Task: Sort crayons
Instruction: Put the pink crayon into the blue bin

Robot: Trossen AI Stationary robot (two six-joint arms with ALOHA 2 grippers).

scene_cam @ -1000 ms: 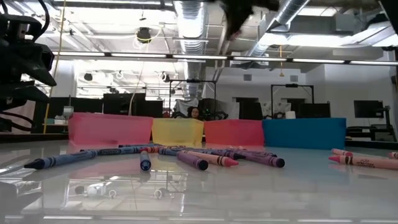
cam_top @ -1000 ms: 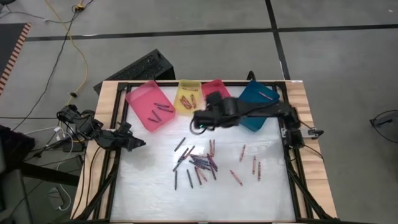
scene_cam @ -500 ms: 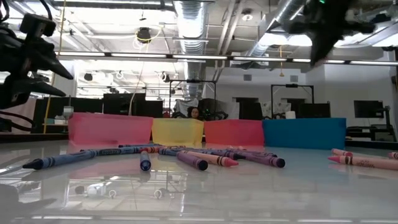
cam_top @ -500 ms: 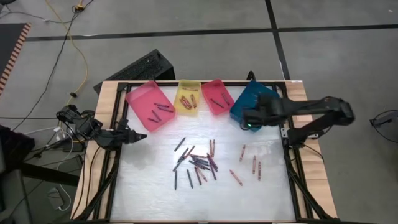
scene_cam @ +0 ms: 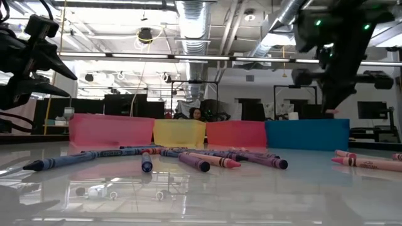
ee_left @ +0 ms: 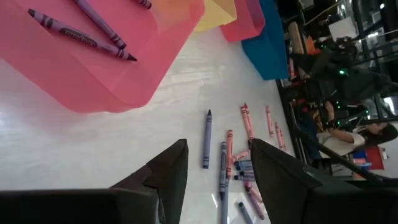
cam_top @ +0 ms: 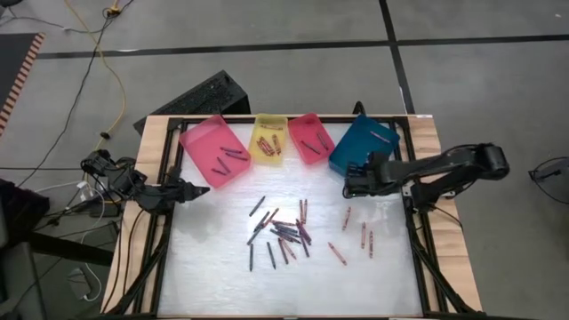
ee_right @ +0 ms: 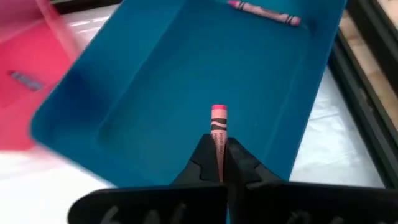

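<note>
Item one, at nine o'clock: my left end effector (cam_top: 197, 189) waits at the desk (cam_top: 222, 276) edge, fingers (ee_left: 163, 174) spread, holding nothing.

Item two, pink tray (cam_top: 214, 150) at eleven o'clock, purple sticks inside; yellow tray (cam_top: 268, 140) and red tray (cam_top: 309, 137) toward twelve.

Item three, centre: loose crayons (cam_top: 286, 233), mixed colours, still unsorted.

Item four, blue tray (ee_right: 186, 62) at one o'clock, one pink stick already in it. My right end effector (ee_right: 219, 163) hangs over it, pinched shut on a pink crayon (ee_right: 218, 127).

Risk, in my judgement: it hovers near the tray's near wall, so a release here could bounce the crayon off the rim onto the desk.
</note>
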